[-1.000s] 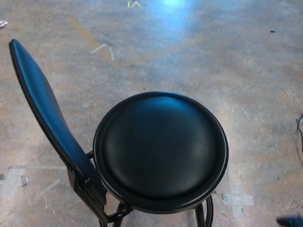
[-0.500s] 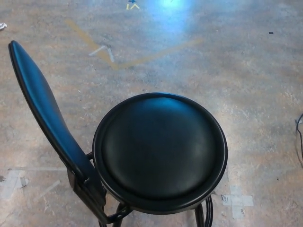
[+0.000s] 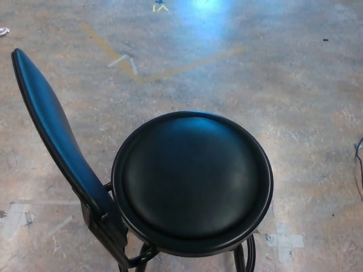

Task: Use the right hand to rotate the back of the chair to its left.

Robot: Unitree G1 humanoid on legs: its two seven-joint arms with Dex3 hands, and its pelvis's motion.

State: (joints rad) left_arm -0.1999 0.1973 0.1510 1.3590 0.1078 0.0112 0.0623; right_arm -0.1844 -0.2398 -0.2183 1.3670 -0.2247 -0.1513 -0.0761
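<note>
A black chair with a round padded seat (image 3: 191, 181) stands in the lower middle of the head view. Its narrow padded back (image 3: 51, 133) rises at the seat's left side, seen almost edge-on and leaning toward the upper left. A dark metal bracket (image 3: 105, 224) joins the back to the frame under the seat. Black tubular legs (image 3: 245, 258) show below the seat rim. Neither of my hands shows in the picture.
The chair stands on a mottled grey-brown concrete floor (image 3: 295, 102) with faded yellow tape lines (image 3: 170, 71) and white tape marks (image 3: 283, 241). A dark cable (image 3: 358, 161) lies at the right edge.
A dark object at the bottom right corner a second ago has left the picture. The chair has stayed in place; the camera shifted very slightly.
</note>
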